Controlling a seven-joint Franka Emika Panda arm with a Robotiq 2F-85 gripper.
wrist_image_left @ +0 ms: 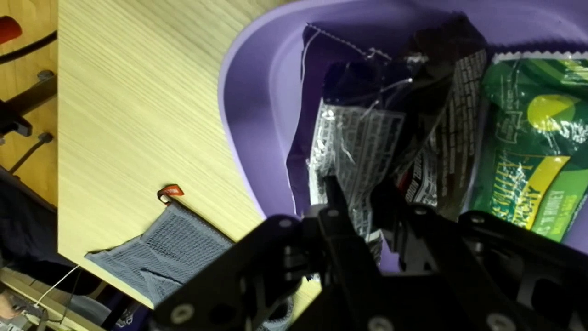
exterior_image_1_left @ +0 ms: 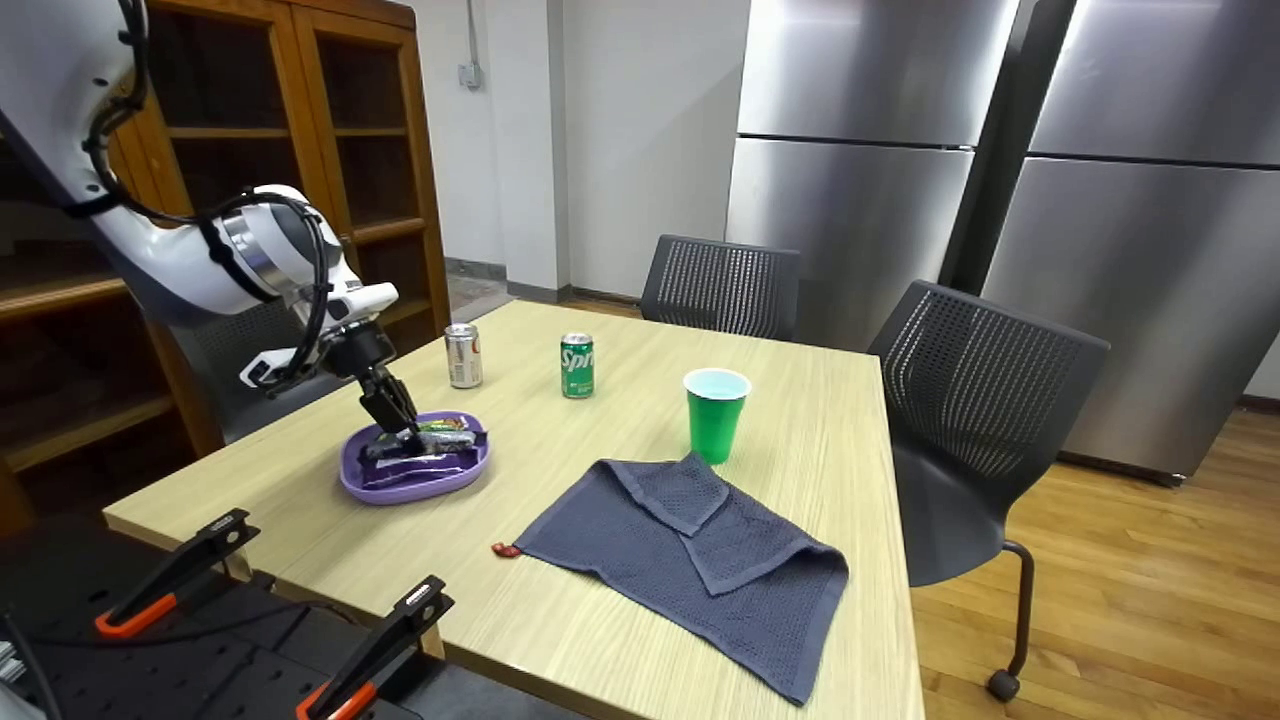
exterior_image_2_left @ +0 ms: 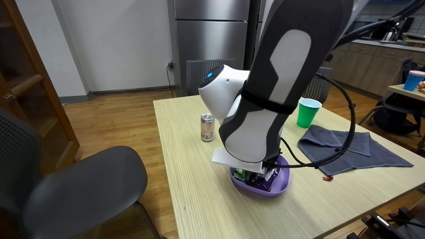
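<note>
Wrist view: pincer (wrist_image_left: 359,192) nearly closed, seemingly pinching the grey-labelled wrapper (wrist_image_left: 358,138) in the purple tray (wrist_image_left: 245,105); I'd make any lift straight, slow, clear of the green packet (wrist_image_left: 528,133).

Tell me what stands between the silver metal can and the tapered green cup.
A green metal Sprite can stands between the silver can and the green cup in an exterior view.
</note>
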